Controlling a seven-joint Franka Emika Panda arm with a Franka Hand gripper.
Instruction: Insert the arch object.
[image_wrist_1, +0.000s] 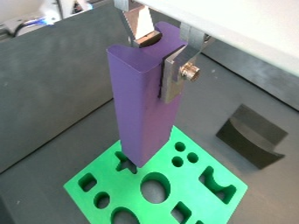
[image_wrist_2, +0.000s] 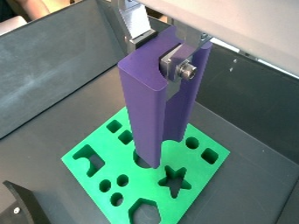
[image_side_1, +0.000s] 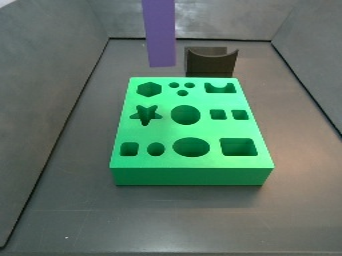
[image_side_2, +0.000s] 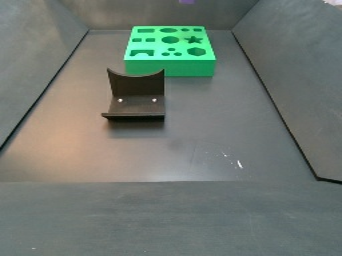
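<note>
The arch object is a tall, smooth purple bar. It hangs upright in my gripper, whose silver fingers are shut on its notched upper end. It also shows in a wrist view. Its lower end is over the green board, which has several shaped holes. In a side view the bar hangs above the far left part of the board; the gripper is out of that frame.
A dark grey block with a curved dip stands just behind the board; it also shows in a side view and in a wrist view. Dark walls enclose the grey floor.
</note>
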